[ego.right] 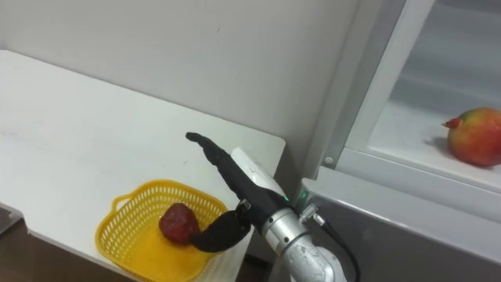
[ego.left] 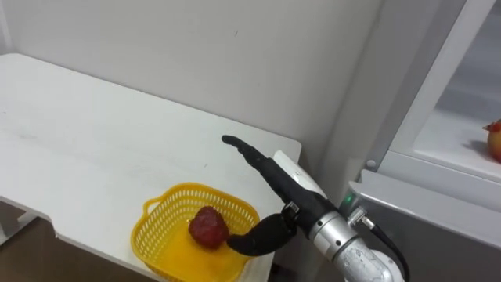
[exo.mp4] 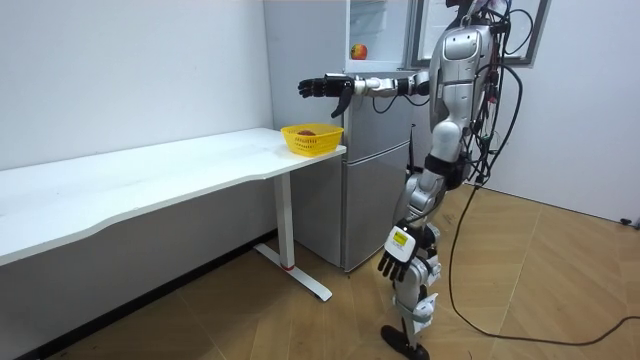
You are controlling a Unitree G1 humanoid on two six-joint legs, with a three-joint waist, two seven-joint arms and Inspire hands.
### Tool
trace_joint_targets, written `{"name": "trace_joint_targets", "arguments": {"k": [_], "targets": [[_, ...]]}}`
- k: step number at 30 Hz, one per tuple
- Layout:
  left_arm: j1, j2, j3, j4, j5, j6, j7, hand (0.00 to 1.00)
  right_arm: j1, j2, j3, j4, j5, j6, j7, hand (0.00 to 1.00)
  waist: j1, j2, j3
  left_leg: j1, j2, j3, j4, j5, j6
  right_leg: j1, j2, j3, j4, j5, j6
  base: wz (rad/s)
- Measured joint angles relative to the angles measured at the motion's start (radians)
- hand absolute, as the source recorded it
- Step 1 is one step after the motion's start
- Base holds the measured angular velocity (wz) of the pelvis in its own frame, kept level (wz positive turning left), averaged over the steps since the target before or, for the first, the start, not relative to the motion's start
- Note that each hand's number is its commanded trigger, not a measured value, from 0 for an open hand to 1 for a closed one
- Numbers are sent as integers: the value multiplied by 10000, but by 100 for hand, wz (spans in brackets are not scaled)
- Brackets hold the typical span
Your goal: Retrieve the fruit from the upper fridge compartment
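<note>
Bright, even and soft, as from overhead; whitest inside the fridge [ego.right: 427,102], right of the table [ego.left: 94,133]; dull sheen along the table top; faint shadow close under the basket [ego.left: 196,188]; darker shade beneath the table on the floor [exo.mp4: 200,310] and low on the wall [exo.mp4: 130,235].

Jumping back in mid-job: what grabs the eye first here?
The open right hand hovers above a yellow basket at the white table's corner, with a red fruit lying in it. To the right, a second reddish fruit sits on the open upper fridge's shelf.
</note>
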Motion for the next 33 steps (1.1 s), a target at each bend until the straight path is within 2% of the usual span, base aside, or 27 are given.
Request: {"name": "trace_joint_targets", "arguments": {"k": [15, 20, 21, 23, 25, 27, 29, 33], "targets": [[-21, -2, -9, -2, -3, 10, -2, 0, 0, 33, -1, 6, 67, 92, -1, 0, -22, -1, -6, 14, -14, 13, 1, 8, 9, 5, -13, 18, 12, 17, -7, 0], [-16, -16, -49, 9, -2, 12, -3, 0, 4, 71, -35, -143, 531, 130, -21, 0, -97, 47, -29, 14, -21, 27, 7, 20, 24, 32, -41, -15, -3, 46, -24, 1], [10, -41, -38, 3, -1, 10, -3, 0, 7, 69, -142, -491, 555, 295, -20, 0, -185, 89, -39, -1, -28, 46, 7, 28, 38, 22, -48, 5, -24, 58, -1, 0], [57, -127, 124, 10, 7, 4, 3, 0, 22, 76, -359, -1207, 746, 362, -78, 0, -292, 165, -48, -1, -56, 71, -1, 45, 65, -1, -64, 52, -23, 76, 7, -7], [90, -221, 246, 13, 3, -49, 97, 0, 14, 27, -798, -2285, 903, 318, -246, 0, -303, 273, -106, 71, -71, 179, -19, 53, 88, 28, -62, 141, -24, 148, -58, -10], [91, -233, 335, 14, -12, -88, 202, 0, 12, 30, -1244, -2998, 1152, 242, -488, 0, -338, 359, -67, 201, -74, 249, -52, 45, 108, 121, -66, 163, -30, 142, -44, -5], [108, -241, 422, 32, -14, -94, 212, 0, 40, 19, -1786, -3712, 1229, 203, -783, 0, -369, 382, -86, 342, -67, 419, -164, 39, 135, 147, -59, 288, -27, 133, -26, -19], [275, -249, 615, 121, -58, -215, 292, 0, 289, -345, -2622, -5433, 1862, 113, -1426, 0, -780, 531, -145, 548, -73, 782, -260, -15, 234, 190, -54, 523, -26, 163, 58, -22]]}}
